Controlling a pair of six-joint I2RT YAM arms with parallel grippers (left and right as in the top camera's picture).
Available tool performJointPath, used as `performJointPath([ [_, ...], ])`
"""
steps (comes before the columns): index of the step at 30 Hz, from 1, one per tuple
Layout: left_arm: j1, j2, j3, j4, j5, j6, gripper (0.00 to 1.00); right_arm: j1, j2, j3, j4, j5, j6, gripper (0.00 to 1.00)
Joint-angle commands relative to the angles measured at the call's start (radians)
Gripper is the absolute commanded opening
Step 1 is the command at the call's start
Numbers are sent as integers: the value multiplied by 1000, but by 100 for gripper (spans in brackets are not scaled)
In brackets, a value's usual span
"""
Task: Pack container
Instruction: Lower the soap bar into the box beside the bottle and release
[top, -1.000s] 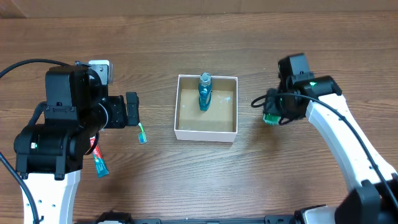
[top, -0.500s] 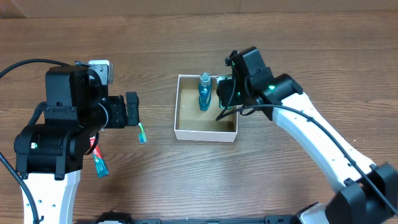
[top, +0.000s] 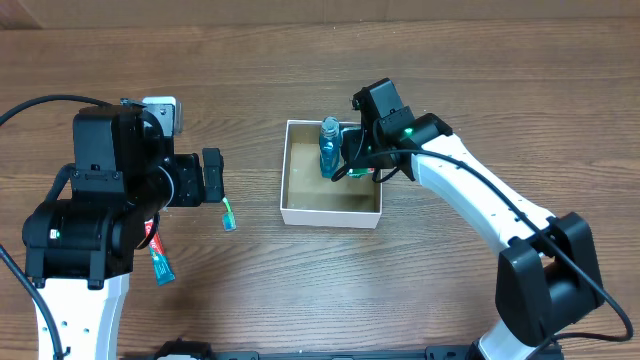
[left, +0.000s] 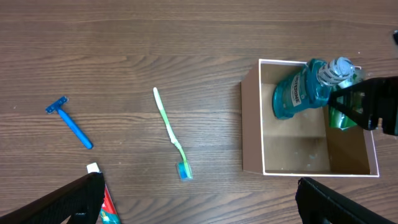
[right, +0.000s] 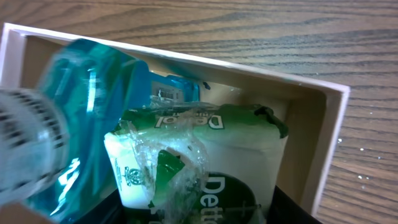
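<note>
Container (top: 330, 214) sits mid-table, roughly between the 2 arms; open top, white outer walls, plain brown inside. In it, a blue mouthwash bottle (top: 328, 150) w/ clear cap, cap end at the far wall, body pointing toward the middle; can't tell if it lies flat or leans. Just right of the bottle, touching it in the right wrist view, a green-and-white packet (right: 205, 168) in crinkled clear film, letters "Dett" showing; it's inside the walls at the container's far-right part, close to the right wall; whether it rests on the floor can't be told. R gripper (top: 357, 163) is over that same corner, reaching down into the box; its dark fingers (right: 292, 211) sit either side of the packet, pinching it. Rest of the container floor is bare. Left of the container, well apart from it on the wood table (top: 300, 300): a green toothbrush (left: 169, 127) w/ blue at the head; further left a blue razor (left: 69, 122); near those a toothpaste tube (left: 107, 205), partly cut off by the frame edge. L gripper (top: 212, 176) hangs above the table left of the container, near the toothbrush; fingers spread wide apart, nothing between them.
</note>
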Motion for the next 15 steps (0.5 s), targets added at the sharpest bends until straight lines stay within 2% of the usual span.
performJointPath([
  [1,5,2,22,-8,3,16,100,1,-1,16,18,-2,4,18],
  [2,5,2,22,-10,2,16,100,1,-1,16,17,-3,4,39],
  [3,5,2,22,-10,2,16,100,1,-1,16,17,-3,4,48],
  [7,5,2,22,-10,0,16,100,1,-1,16,18,-2,4,52],
  [10,5,2,22,-10,0,16,100,1,-1,16,18,-3,4,73],
  [15,5,2,22,-10,0,16,100,1,-1,16,18,-3,4,75],
])
